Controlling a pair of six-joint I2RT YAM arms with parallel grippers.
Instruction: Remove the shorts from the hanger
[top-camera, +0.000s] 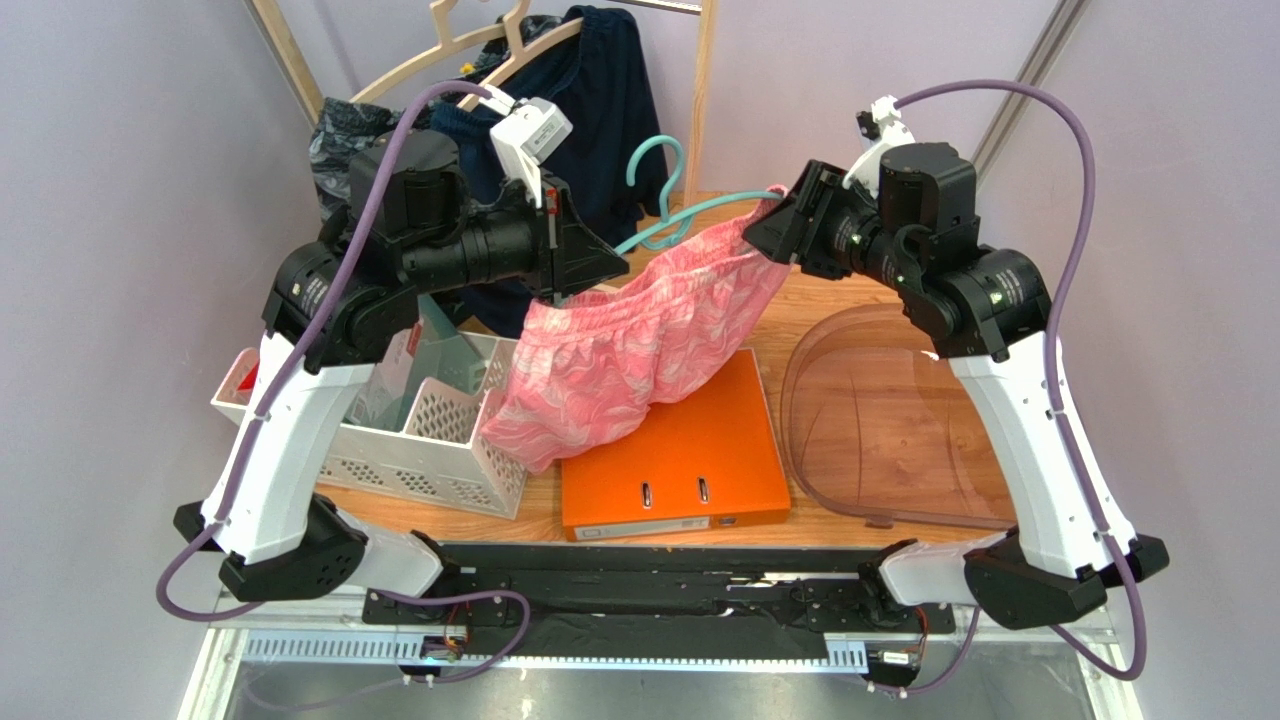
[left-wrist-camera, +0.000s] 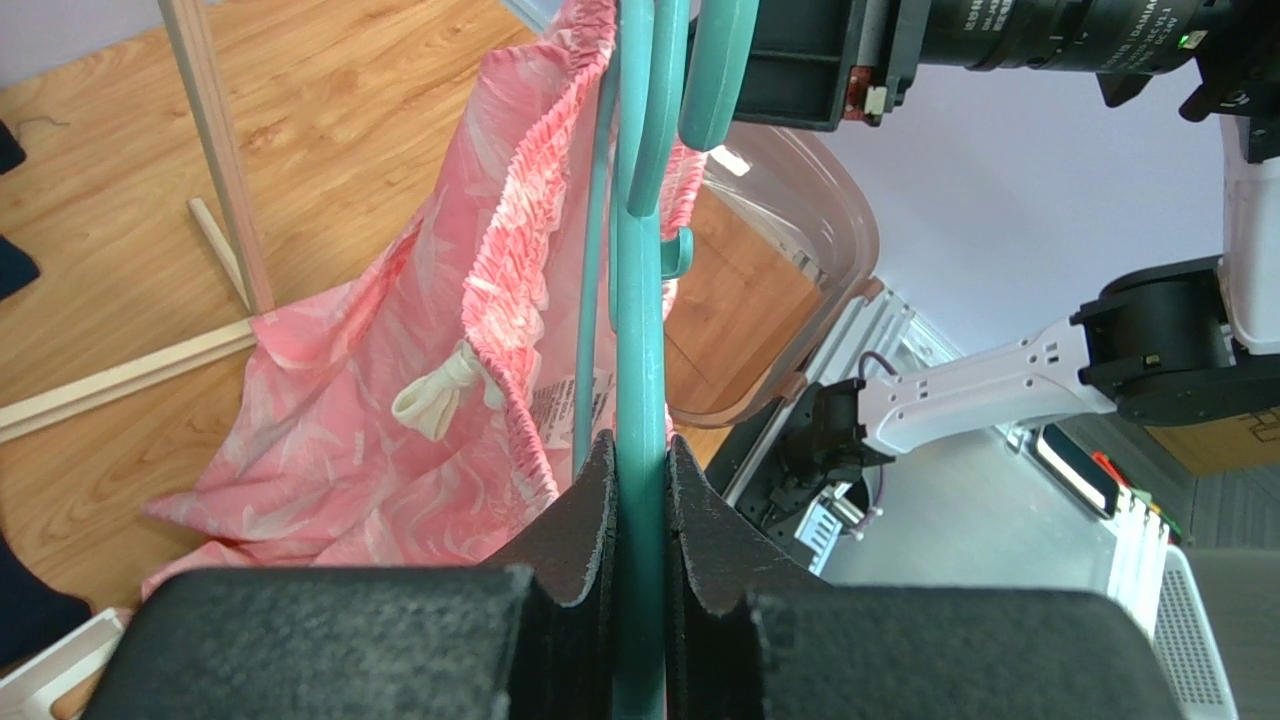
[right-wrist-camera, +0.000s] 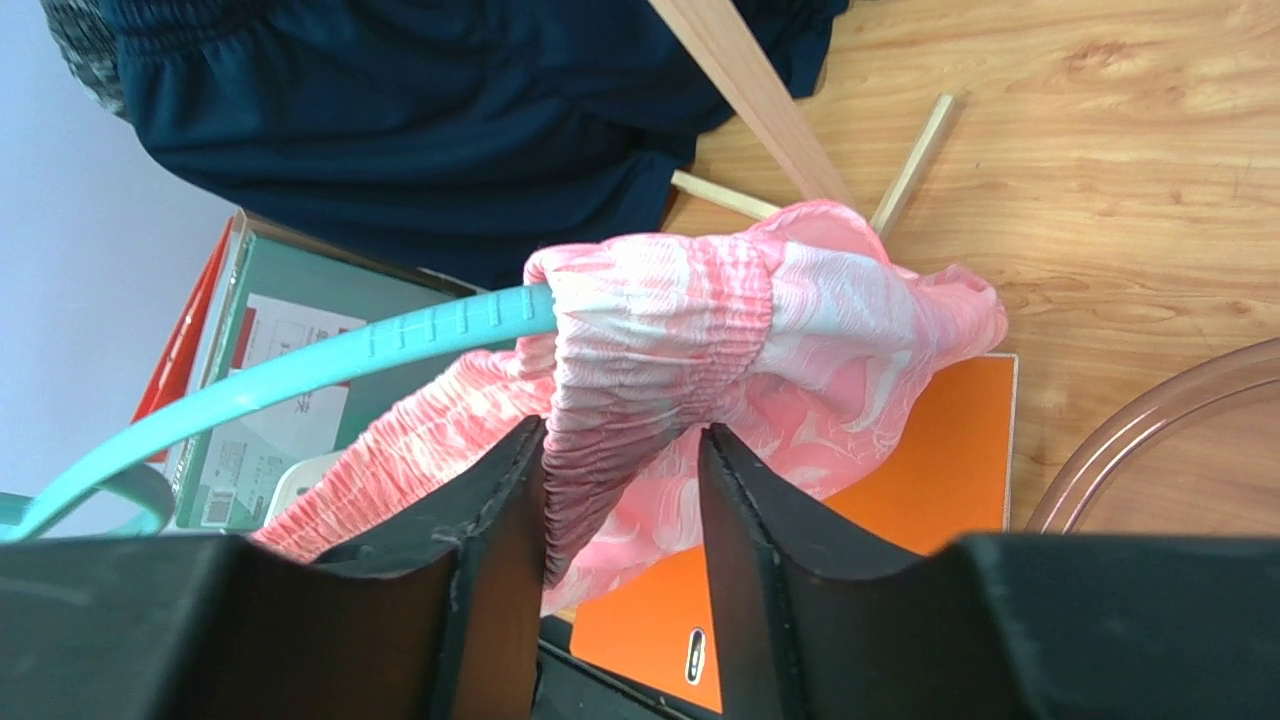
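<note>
Operator, your left claw (left-wrist-camera: 640, 450) is clamped tight on the teal hanger (left-wrist-camera: 643, 345), with its two black pads pressed against the thin plastic from either side. Your right claw (right-wrist-camera: 624, 450) has the gathered waistband of the pink shorts (top-camera: 646, 353) between its fingers (right-wrist-camera: 489, 570). The bunched elastic lies between them with room to spare, so the cloth is not gripped yet; the claw is still closing on it. The shorts are on the hanger, held up in the air between your two arms above the middle of the table (top-camera: 766, 333). The teal arm of the hanger disappears into the waistband just beside your right claw, and the legs droop down and to the left. Their lower hem hangs over the far left corner of an orange binder (top-camera: 676, 450), just beside a white basket (top-camera: 428, 435) on the left; you cannot tell whether the cloth touches either one. A clear brownish lid (top-camera: 887, 420) lies on the table at the right. Dark navy shorts (top-camera: 609, 90) hang at the far side, next to pale wooden hangers (top-camera: 403, 71).
</note>
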